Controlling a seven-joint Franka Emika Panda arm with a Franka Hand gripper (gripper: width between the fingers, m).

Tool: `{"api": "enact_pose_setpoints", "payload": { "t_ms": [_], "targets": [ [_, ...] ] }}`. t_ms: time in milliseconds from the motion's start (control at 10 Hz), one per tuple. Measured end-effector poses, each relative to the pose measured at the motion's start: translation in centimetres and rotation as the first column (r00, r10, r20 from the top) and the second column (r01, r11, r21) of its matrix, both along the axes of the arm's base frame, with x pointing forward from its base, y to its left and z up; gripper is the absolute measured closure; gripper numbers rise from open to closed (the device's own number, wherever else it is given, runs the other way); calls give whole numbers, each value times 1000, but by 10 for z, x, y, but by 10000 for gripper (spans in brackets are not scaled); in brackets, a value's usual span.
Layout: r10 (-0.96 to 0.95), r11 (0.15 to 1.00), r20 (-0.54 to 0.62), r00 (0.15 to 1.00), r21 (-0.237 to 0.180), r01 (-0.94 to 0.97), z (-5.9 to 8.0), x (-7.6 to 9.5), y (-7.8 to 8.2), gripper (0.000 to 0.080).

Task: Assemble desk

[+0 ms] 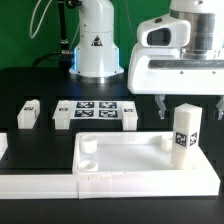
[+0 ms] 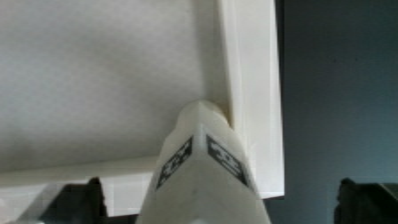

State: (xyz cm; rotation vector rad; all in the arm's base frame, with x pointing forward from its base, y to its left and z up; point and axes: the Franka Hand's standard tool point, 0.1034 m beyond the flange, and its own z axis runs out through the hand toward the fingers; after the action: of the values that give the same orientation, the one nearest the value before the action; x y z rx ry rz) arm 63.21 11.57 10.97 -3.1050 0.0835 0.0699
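Nearest in the exterior view I note a low white border strip (image 1: 35,184) along the front edge, on the exterior view's left. It lies just beside the desk top (image 1: 140,162).

The desk top is a white tray with a raised rim, lying flat on the black table (image 1: 35,140) in the foreground.

One white leg (image 1: 183,128) stands upright in the tray's near corner, on the exterior view's right. A black-and-white tag faces the camera. In the wrist view the leg (image 2: 192,165) sits against the corner where the rim (image 2: 249,70) turns, with tags visible on two of its faces. The tray floor (image 2: 98,90) beside it is bare.

The gripper (image 1: 191,115) hangs directly over this leg. Its dark fingers (image 1: 161,106) stand wide apart, one on either side of the leg. The wrist view confirms this: the gripper (image 2: 222,203) has its fingertips (image 2: 80,203) near the picture's two edges, and I see clear gaps between them and the leg. It grips nothing.

Farther back on the exterior view's left, a second leg (image 1: 28,114) lies loose on the table, well apart from the tray. A further white part (image 1: 3,148) is cut off by the frame edge, and I cannot identify it.

Behind the tray, the marker board (image 1: 95,112) lies flat. Beyond it stands the arm's white base (image 1: 97,45).
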Motion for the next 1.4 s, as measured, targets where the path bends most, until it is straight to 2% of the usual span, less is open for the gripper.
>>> {"api": "enact_pose_setpoints", "payload": {
  "t_ms": [100, 200, 300, 400, 600, 700, 800, 900, 1000, 1200, 1400],
  "targets": [
    [126, 992, 5, 992, -9, -126, 1, 0, 0, 150],
    [329, 944, 14, 944, -21, -329, 3, 3, 3, 150],
    [510, 860, 18, 860, -11, -510, 4, 6, 2, 150],
    [629, 777, 9, 777, 6, -629, 1, 9, -5, 150],
    [595, 804, 8, 804, 2, -595, 0, 9, -3, 150],
    [594, 804, 7, 804, 2, -594, 0, 9, -4, 281],
    [565, 825, 6, 825, 1, -565, 0, 9, -4, 281],
    [501, 865, 3, 865, -1, -501, 0, 9, -4, 421],
    [430, 903, 1, 903, -4, -430, 0, 9, -4, 514],
    [305, 952, 5, 952, -10, -305, 0, 10, -3, 513],
    [-12, 1000, 36, 999, -19, 13, 0, 9, 0, 513]
  ]
}}
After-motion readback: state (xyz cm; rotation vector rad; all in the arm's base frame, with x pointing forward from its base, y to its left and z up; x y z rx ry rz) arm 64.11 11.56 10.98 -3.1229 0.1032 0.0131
